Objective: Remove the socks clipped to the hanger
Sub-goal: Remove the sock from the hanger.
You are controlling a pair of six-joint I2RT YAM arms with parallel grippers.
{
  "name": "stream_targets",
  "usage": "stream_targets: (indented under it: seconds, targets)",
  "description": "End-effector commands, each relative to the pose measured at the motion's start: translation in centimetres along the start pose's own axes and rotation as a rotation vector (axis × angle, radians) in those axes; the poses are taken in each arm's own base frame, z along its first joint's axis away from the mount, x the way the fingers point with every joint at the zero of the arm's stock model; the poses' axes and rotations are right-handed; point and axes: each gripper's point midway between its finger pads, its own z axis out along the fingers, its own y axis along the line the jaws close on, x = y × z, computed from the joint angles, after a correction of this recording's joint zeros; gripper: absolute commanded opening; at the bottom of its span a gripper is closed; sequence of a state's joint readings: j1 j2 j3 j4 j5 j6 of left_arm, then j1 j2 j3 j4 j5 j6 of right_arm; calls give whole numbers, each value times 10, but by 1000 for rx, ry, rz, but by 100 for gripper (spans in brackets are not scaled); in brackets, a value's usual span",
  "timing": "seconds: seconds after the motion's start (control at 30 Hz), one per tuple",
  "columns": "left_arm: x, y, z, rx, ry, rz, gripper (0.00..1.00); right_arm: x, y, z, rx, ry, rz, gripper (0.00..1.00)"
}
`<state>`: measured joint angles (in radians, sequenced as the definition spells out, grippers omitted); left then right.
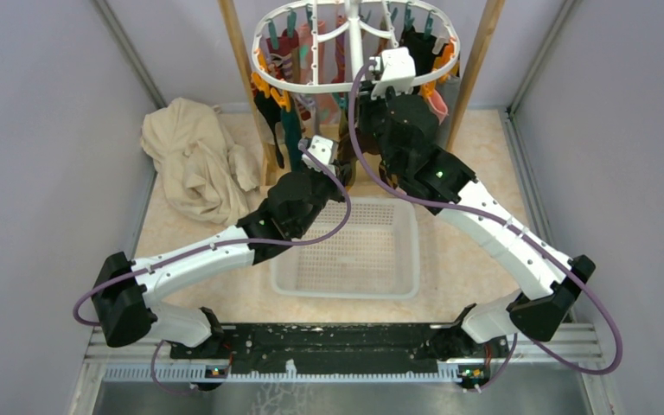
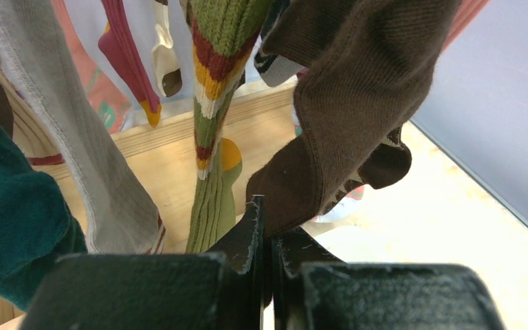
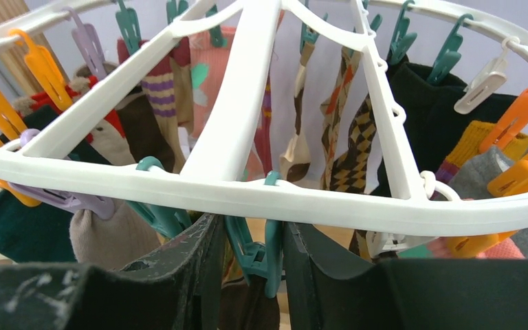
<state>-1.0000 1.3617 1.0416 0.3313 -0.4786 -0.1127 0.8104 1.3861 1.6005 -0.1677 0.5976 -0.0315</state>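
Observation:
The white oval hanger point(image 1: 311, 86) hangs at the back, with several socks clipped under it. In the right wrist view its rim point(image 3: 357, 203) crosses just above my fingers. My right gripper point(image 3: 251, 240) is closed on a teal clip point(image 3: 268, 247) below the rim, one finger on each side; a brown sock hangs from that clip. My left gripper point(image 2: 267, 213) is shut on the lower end of the brown sock point(image 2: 357, 103). In the top view the left gripper point(image 1: 339, 164) is under the hanger's front, and the right gripper point(image 1: 373, 93) is at the rim.
A green striped sock point(image 2: 216, 137), a grey sock point(image 2: 89, 158) and a dark teal sock point(image 2: 7, 220) hang to the left of the brown one. A white mesh basket point(image 1: 346, 251) sits below the arms. A beige cloth point(image 1: 194, 160) lies left. Wooden posts point(image 1: 475, 69) flank the hanger.

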Motion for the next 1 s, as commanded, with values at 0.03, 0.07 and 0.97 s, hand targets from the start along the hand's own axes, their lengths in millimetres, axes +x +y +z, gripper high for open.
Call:
stream_targets:
  seconds: [0.03,0.07,0.97]
  targets:
    - [-5,-3,-1,1,-9,-21,4,-42,2,-7,-40,-95,79,0]
    - [-4,-2,-2,-4,-8,-21,4,-43,4,-7,-50,-95,82,0]
    - [0,-2,-7,-2,7,-34,3,-30,-7,3,106,13,64,45]
